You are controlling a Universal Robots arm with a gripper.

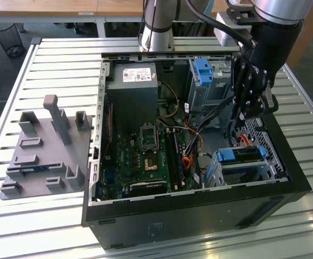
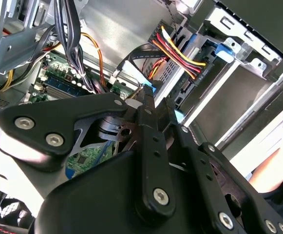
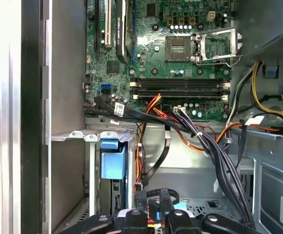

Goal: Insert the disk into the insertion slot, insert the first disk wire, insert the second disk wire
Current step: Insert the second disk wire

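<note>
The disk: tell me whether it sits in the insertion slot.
In. The disk, blue carrier showing, sits inside the insertion slot.

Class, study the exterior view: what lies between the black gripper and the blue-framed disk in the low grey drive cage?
In the exterior view, loose cables, orange and black, cross the stretch between the black gripper and the blue-framed disk in the low grey drive cage.

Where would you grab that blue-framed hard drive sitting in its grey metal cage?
Probably by the blue-framed hard drive's exposed blue edge, reached from the black computer case's open side. The grey perforated cage walls in the rest.
</note>
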